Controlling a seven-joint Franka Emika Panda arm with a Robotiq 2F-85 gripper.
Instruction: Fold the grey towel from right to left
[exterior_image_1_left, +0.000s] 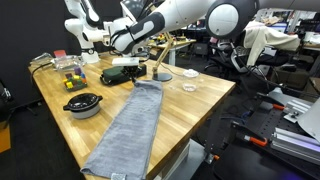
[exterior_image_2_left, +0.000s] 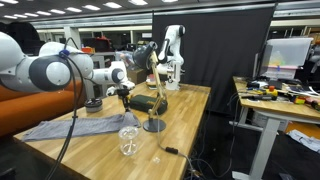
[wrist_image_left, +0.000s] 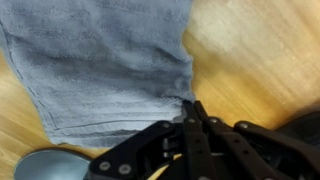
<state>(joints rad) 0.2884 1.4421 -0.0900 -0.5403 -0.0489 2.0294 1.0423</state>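
Wooden table (exterior_image_1_left: 85, 132): carries everything.

Grey towel (exterior_image_1_left: 130, 125): lies flat and lengthwise on the table. One short end is at the table's edge, the other is under the arm.

Stand with a slanted wooden arm (exterior_image_1_left: 160, 70): just beside the gripped end.

Black bowl (exterior_image_1_left: 83, 105): near the towel's long edge, apart from the cloth.

Gripper (wrist_image_left: 190, 108): clenched on a corner of the towel. In the wrist view we see the fingertips pressed together over the hem.

Risks, as we judge them:
- The bite is thin, so the hem may slip free on the lift.
- Pulling one corner alone could drag the cloth askew instead of folding it.
- A low sweep could clip the stand or bowl.
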